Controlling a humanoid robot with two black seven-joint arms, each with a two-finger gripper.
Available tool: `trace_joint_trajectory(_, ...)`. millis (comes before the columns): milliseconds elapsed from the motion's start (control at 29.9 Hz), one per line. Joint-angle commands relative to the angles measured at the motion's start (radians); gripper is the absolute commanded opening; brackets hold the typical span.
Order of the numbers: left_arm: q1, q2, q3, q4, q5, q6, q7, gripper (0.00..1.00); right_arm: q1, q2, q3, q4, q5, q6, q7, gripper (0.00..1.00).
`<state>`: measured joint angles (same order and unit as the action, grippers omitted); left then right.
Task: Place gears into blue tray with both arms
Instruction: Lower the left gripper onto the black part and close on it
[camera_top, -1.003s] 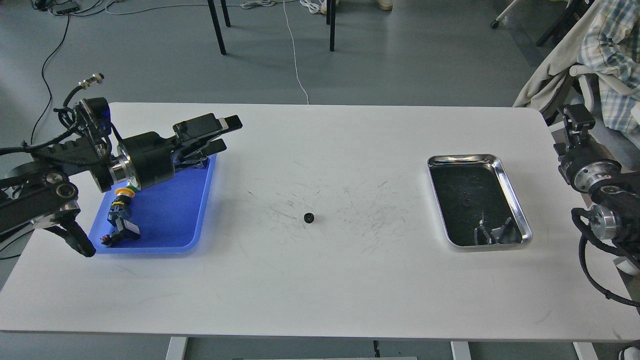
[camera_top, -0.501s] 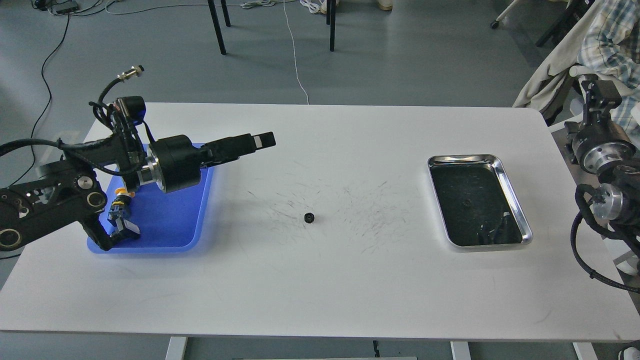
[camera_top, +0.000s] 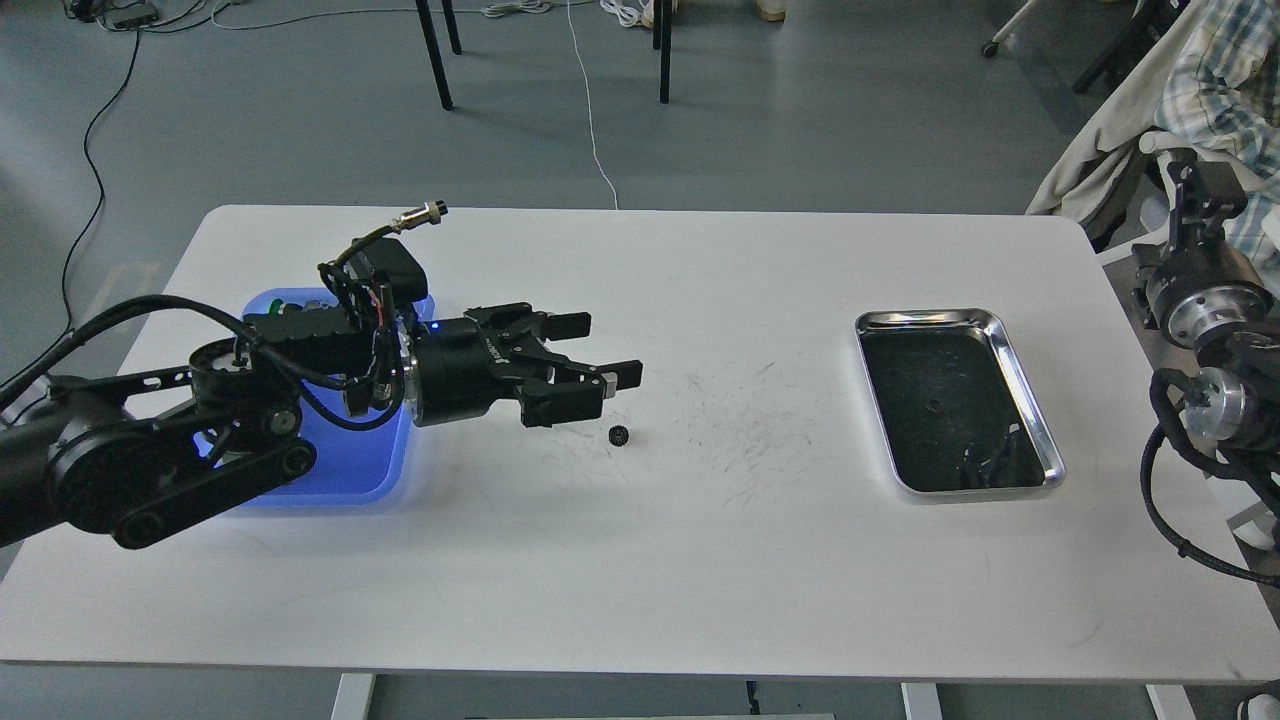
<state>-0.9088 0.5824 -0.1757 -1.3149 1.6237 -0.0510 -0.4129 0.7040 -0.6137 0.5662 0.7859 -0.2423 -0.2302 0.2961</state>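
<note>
Left gripper (camera_top: 600, 355): your fingers are spread wide and hold nothing, reaching out past the right rim of the blue tray (camera_top: 340, 480) above the white table (camera_top: 640, 580). One black gear (camera_top: 618, 434) lies flat on the table, to the right of the blue tray, just below and slightly right of the lower fingertip; it sits apart from the fingers, not between them. Your left arm covers most of the blue tray, so its contents cannot be read. Right gripper (camera_top: 1195, 190): it stands off the table's right edge, well apart from the gear, roughly level; whether its fingers are spread cannot be told. A steel tray (camera_top: 1030, 400) lies on the table between the gear and the right arm.
</note>
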Motion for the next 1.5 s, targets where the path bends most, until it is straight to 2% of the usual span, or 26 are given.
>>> trace_joint_trajectory(0, 0.001, -0.029, 0.005, 0.054, -0.001, -0.003, 0.002, 0.99, 0.0, -0.001, -0.002, -0.001, -0.002, 0.0, 0.0, 0.96)
trace_joint_trajectory(67, -0.005, -0.036, 0.016, 0.068, 0.005, 0.0, -0.012, 0.99, 0.002, -0.001, -0.002, 0.001, -0.002, 0.0, 0.0, 0.96)
trace_joint_trajectory(167, -0.016, -0.056, 0.027, 0.092, 0.018, 0.0, -0.076, 0.99, 0.002, -0.003, -0.002, 0.001, -0.002, -0.001, 0.0, 0.96)
trace_joint_trajectory(267, -0.015, -0.122, 0.028, 0.155, 0.085, 0.003, -0.076, 0.98, 0.002, -0.011, -0.002, 0.001, -0.002, -0.001, 0.0, 0.96)
trace_joint_trajectory(368, -0.007, -0.167, 0.027, 0.19, 0.177, 0.019, -0.076, 0.92, 0.002, -0.015, -0.002, 0.001, -0.002, -0.001, 0.0, 0.96)
trace_joint_trajectory(669, -0.012, -0.222, 0.03, 0.328, 0.387, 0.086, -0.076, 0.92, 0.002, -0.015, -0.008, -0.001, -0.002, -0.001, 0.0, 0.96)
trace_joint_trajectory(769, -0.007, -0.225, 0.03, 0.347, 0.392, 0.105, -0.076, 0.92, 0.002, -0.015, -0.011, -0.001, -0.003, -0.001, 0.0, 0.96)
trace_joint_trajectory(836, -0.001, -0.237, 0.039, 0.353, 0.416, 0.137, -0.076, 0.91, 0.002, -0.015, -0.012, -0.001, -0.003, -0.001, 0.0, 0.96)
trace_joint_trajectory(903, -0.002, -0.251, 0.074, 0.382, 0.435, 0.181, -0.076, 0.84, 0.002, -0.017, -0.014, -0.001, -0.003, 0.0, 0.0, 0.96)
trace_joint_trajectory(1036, -0.002, -0.269, 0.123, 0.44, 0.433, 0.244, -0.076, 0.84, 0.002, -0.017, -0.015, -0.002, -0.005, 0.0, 0.0, 0.96)
trace_joint_trajectory(1237, 0.002, -0.312, 0.13, 0.474, 0.435, 0.258, -0.076, 0.82, 0.002, -0.017, -0.015, -0.001, -0.005, 0.0, 0.0, 0.96)
trace_joint_trajectory(1471, 0.033, -0.345, 0.131, 0.528, 0.435, 0.301, -0.076, 0.75, 0.003, -0.018, -0.017, -0.001, -0.006, 0.0, 0.0, 0.96)
